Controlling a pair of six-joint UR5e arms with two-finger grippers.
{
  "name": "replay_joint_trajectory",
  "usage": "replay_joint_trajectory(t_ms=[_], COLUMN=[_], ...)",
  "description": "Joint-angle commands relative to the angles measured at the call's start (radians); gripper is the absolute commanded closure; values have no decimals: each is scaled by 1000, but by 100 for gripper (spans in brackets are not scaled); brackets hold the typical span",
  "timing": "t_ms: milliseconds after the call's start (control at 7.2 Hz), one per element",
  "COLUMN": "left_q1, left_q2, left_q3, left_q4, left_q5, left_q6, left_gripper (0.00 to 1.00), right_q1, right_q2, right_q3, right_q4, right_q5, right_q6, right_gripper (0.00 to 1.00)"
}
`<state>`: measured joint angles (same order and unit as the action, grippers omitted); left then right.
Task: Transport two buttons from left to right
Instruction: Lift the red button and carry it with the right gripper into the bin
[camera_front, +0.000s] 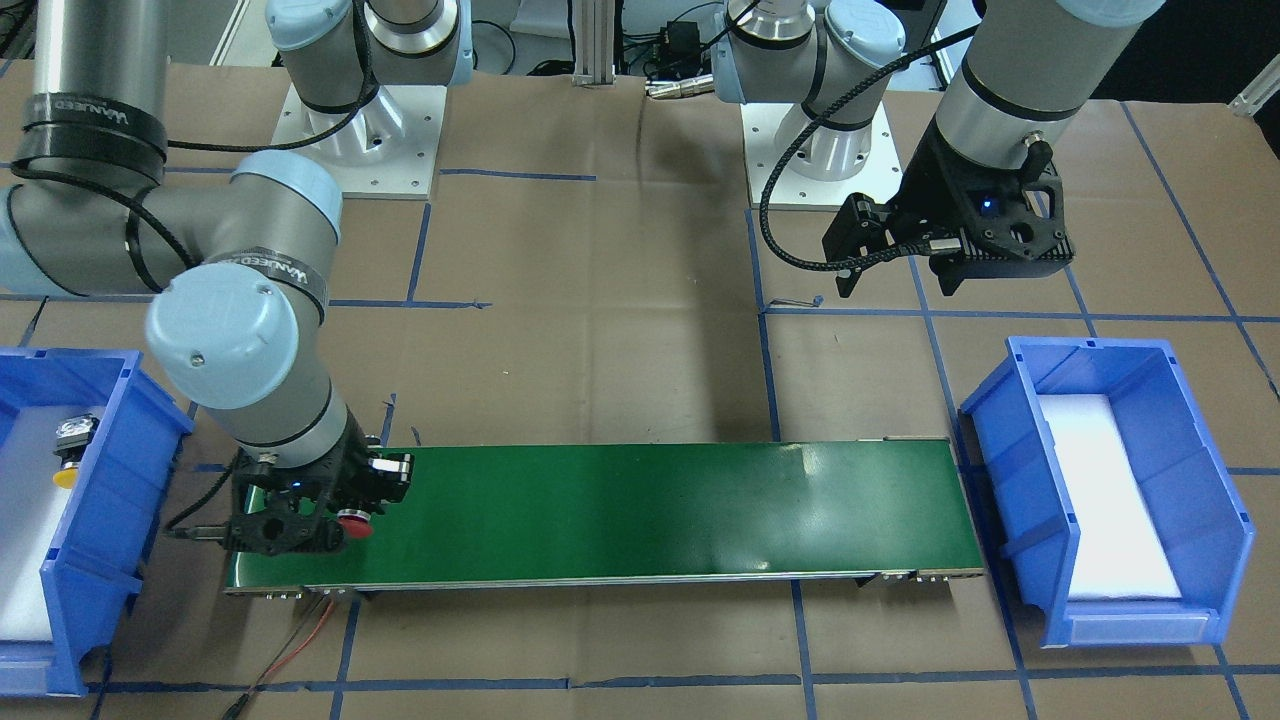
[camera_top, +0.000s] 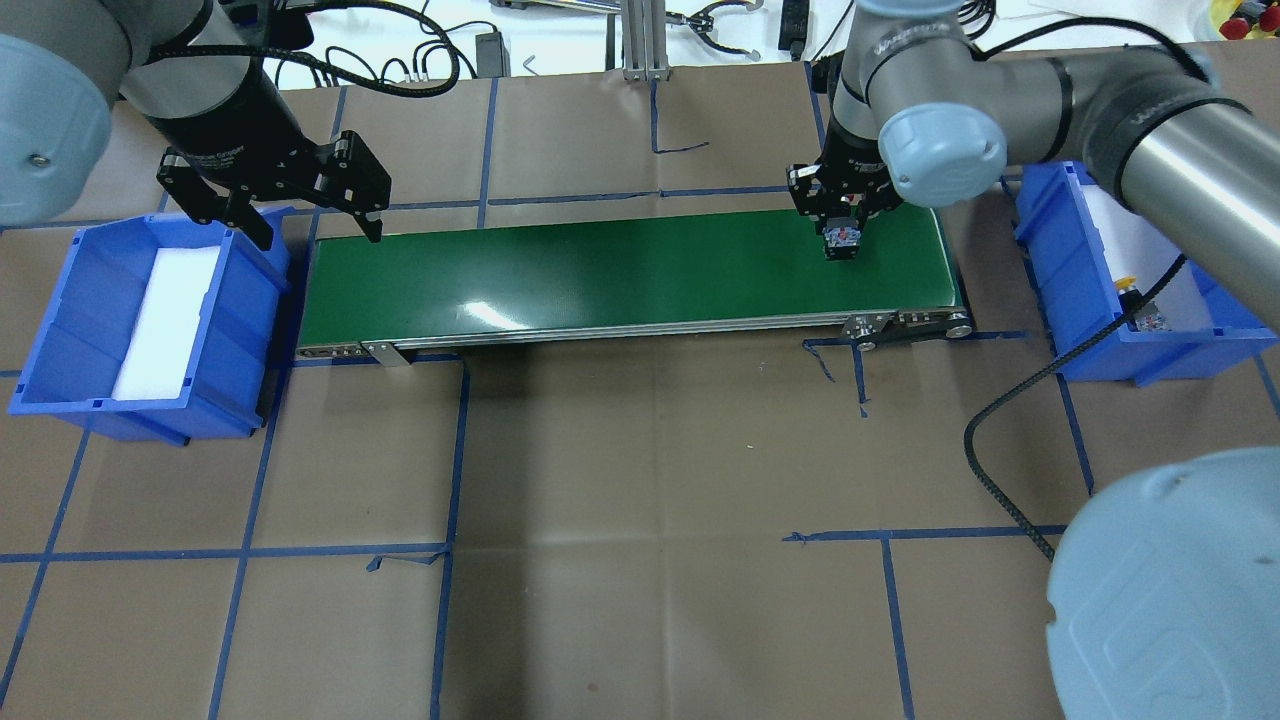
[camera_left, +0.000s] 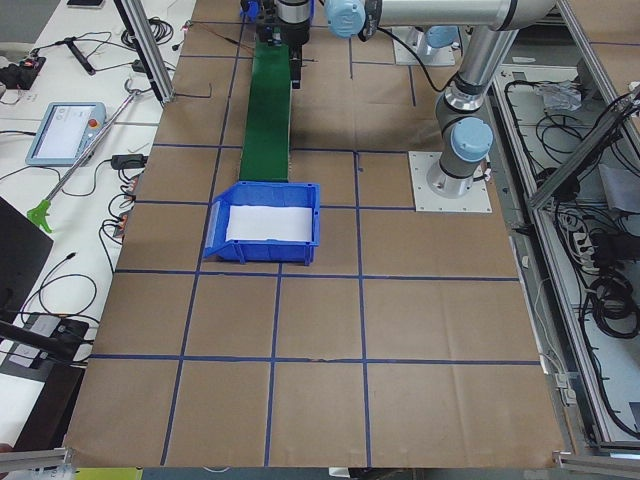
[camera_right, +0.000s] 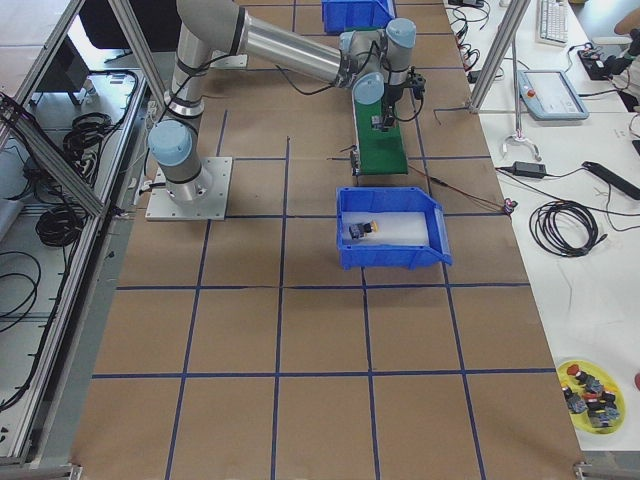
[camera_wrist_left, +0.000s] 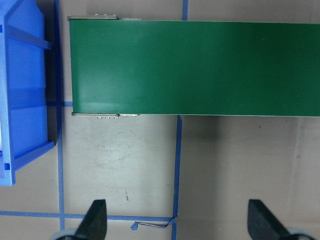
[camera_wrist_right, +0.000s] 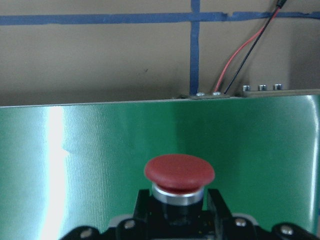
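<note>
1. Red button (camera_wrist_right: 179, 172) is clamped in the right gripper (camera_top: 843, 236), over the belt's (camera_top: 620, 270) right end.
2. Bin (camera_top: 1050, 272), yellow button (camera_front: 70, 452) inside, is seen just beyond, nearest this arm.
3. Left gripper (camera_top: 318, 232) is spread wide, empty.

1. Table (camera_top: 650, 450): top covered edge to edge in brown paper, creased at the folds.
2. Blue tape (camera_top: 200, 552): laid on the paper as a grid of squares.
3. Aluminium post (camera_front: 595, 40): upright at the table's far edge.
4. White side bench (camera_left: 40, 190): along the table's long edge, carrying a handheld screen unit (camera_left: 65, 132) and loose cables.
5. Yellow dish (camera_right: 590, 390): on that bench, holding small parts.
6. Cable bundles (camera_left: 600, 290): dark, coiled behind the frame rails.
</note>
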<state>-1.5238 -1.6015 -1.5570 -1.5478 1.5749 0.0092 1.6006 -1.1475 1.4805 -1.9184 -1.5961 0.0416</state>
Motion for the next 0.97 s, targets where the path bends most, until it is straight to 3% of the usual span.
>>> replay_joint_trajectory(t_ms=[0, 278, 417, 556, 833], left_q1=[1, -1, -1, 1, -1], left_q2=[0, 2, 2, 2, 2], left_q3=[0, 0, -2, -2, -2], left_q4=[0, 0, 0, 0, 0], left_q5=[1, -1, -1, -1, 1], left_q6=[0, 0, -2, 0, 0], left_gripper=[0, 0, 0, 0, 0], right_q1=[-133, -355, -448, -534, -590], right_q2=[-69, -127, -132, -111, 2], right_q3=[-120, -117, -118, -118, -115], right_q4=[210, 209, 194, 174, 63], right_q5=[5, 78, 82, 76, 75], right_q6=[-125, -303, -497, -632, -658], right_gripper=[99, 98, 98, 98, 98])
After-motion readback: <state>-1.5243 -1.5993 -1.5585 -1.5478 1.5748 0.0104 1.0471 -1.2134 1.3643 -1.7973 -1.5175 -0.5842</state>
